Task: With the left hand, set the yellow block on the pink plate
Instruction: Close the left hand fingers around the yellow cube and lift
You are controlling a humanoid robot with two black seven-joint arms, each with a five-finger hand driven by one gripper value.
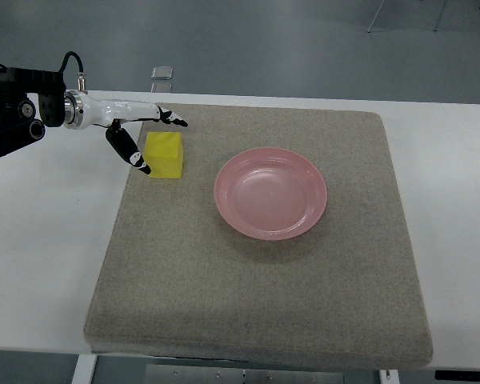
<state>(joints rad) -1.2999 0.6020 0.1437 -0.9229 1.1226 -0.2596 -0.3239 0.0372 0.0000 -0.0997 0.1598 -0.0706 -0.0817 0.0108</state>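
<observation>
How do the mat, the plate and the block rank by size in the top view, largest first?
1. Mat, by far the largest.
2. Plate.
3. Block, clearly the smallest.
No two look alike in size.

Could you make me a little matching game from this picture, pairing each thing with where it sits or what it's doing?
Things:
1. yellow block
2. pink plate
3. left hand
4. grey mat

Descriptions:
A. spread over the white table
B. empty, mid-mat
C. fingers open around the block
D. near the mat's far left corner

Pairs: 1-D, 2-B, 3-C, 4-A
</observation>
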